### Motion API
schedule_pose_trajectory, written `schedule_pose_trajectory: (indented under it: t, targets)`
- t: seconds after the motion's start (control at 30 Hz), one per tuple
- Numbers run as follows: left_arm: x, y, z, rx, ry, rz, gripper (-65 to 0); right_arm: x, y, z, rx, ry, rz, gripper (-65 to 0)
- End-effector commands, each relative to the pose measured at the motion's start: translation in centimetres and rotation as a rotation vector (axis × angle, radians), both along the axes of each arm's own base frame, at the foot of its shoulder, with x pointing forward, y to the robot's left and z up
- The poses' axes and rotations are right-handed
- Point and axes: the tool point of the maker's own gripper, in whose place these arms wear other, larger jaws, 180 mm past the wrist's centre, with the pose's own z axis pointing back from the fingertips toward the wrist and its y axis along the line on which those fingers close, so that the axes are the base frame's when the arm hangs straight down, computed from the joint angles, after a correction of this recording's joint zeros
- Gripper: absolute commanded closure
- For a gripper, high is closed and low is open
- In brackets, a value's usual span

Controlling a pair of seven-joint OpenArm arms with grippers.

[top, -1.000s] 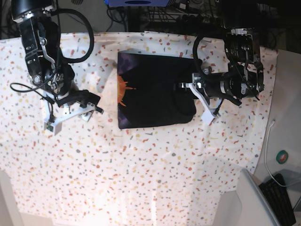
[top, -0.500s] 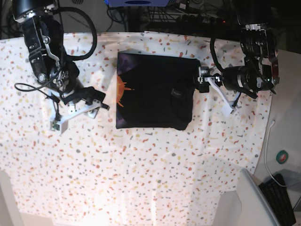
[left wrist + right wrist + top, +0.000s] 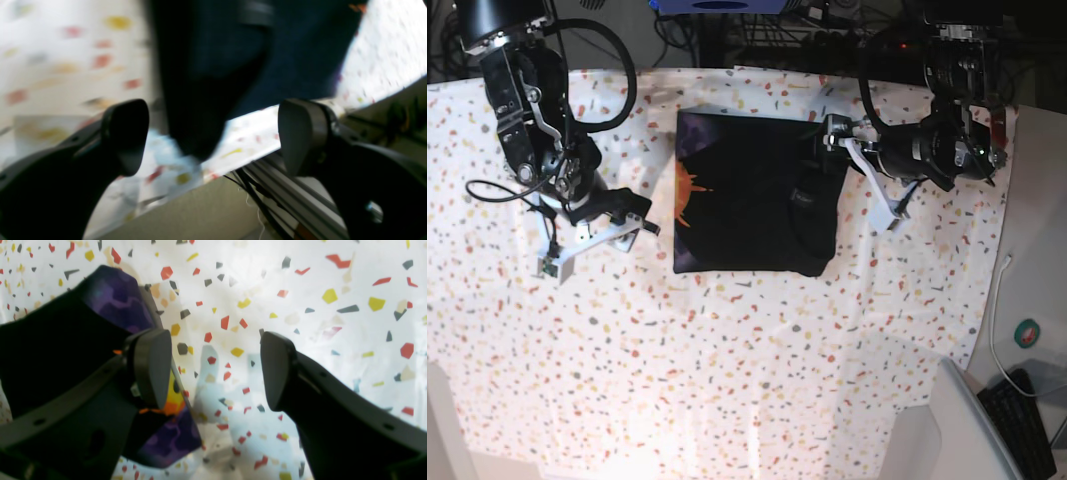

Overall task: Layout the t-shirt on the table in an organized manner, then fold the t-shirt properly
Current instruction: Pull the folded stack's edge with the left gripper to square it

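Observation:
The black t-shirt [image 3: 747,195] lies folded into a rectangle on the speckled table [image 3: 727,350], its orange-and-purple print [image 3: 689,190] at the left edge. My left gripper [image 3: 864,172] hovers open over the shirt's back right corner, holding nothing. In the left wrist view that gripper [image 3: 213,136] frames a blurred corner of the t-shirt [image 3: 233,50] near the table's back edge. My right gripper [image 3: 595,245] stands open over bare cloth to the shirt's left. The right wrist view shows this gripper [image 3: 215,368] empty, with the t-shirt [image 3: 50,350] and its purple print beside the left finger.
Cables and a metal frame [image 3: 807,35] run along the table's back edge. A plain white side surface [image 3: 1037,280] on the right carries a white cable, a round green sticker [image 3: 1028,333] and a black keyboard [image 3: 1027,420]. A grey panel [image 3: 972,430] sits at the lower right.
My left gripper opened, let go of the shirt's right edge and drew back to the right and toward the rear. The shirt's right side settled flat. The right arm shifted slightly.

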Motion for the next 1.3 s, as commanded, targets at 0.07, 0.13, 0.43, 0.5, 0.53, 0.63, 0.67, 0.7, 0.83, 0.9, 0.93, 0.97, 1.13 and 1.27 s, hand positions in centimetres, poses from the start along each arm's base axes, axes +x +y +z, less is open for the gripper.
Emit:
schedule_pose_trajectory:
  t: [0.07,0.13,0.43,0.5,0.53,0.63,0.67,0.7,0.83,0.9,0.93,0.97,1.13,1.27]
  targets:
    - [0.1,0.0,-0.2,-0.004,0.006,-0.007,-57.8,1.0,-0.2,1.0,-0.005,-0.046,-0.002,-39.5]
    - [0.1,-0.1,-0.2,-0.006,0.007,-0.006,-57.8,1.0,-0.2,1.1,-0.005,-0.049,-0.003,-39.5]
    - [-0.4,-0.9,-0.5,-0.011,0.020,-0.032,-17.4,1.0,-0.2,0.9,-0.007,-0.046,-0.004,-39.5]
    - [-0.6,-1.1,-0.6,-0.011,0.025,-0.040,-6.3,1.0,-0.2,0.9,-0.007,-0.046,-0.004,-39.5]
    - [-0.7,-1.1,-0.6,-0.011,0.027,-0.040,-1.0,1.0,-0.2,0.9,-0.007,-0.046,-0.004,-39.5]
    - [-0.8,-0.9,-0.7,-0.011,0.032,-0.037,0.0,1.0,-0.2,0.9,-0.007,-0.046,-0.004,-39.5]
    - [-0.8,-0.8,-0.7,-0.009,0.033,-0.038,0.0,1.0,-0.2,0.9,-0.007,-0.046,-0.004,-39.3]
    - [-1.2,-0.8,-0.8,-0.009,0.043,-0.035,0.0,1.0,-0.2,0.9,-0.007,-0.044,-0.004,-39.3]
    - [-2.3,-0.7,-1.3,-0.010,0.070,-0.032,0.0,0.8,-0.2,0.8,-0.007,-0.041,-0.004,-39.3]
    - [-2.4,0.0,-1.4,-0.006,0.071,-0.005,0.0,0.8,-0.2,0.7,-0.007,-0.040,-0.004,-39.3]
    - [-2.5,0.4,-1.4,-0.006,0.073,0.013,0.0,0.8,-0.2,0.8,-0.006,-0.040,-0.004,-39.3]
    - [-2.3,0.4,-1.3,-0.013,0.068,0.032,0.0,0.8,-0.2,0.8,-0.006,-0.040,-0.004,-39.2]
    - [-2.0,1.5,-1.2,-0.008,0.062,0.074,0.0,0.8,-0.2,0.8,-0.006,-0.040,-0.004,-39.2]
    - [-2.0,1.6,-1.2,-0.008,0.062,0.078,0.0,0.8,-0.2,0.8,-0.006,-0.040,-0.004,-39.2]
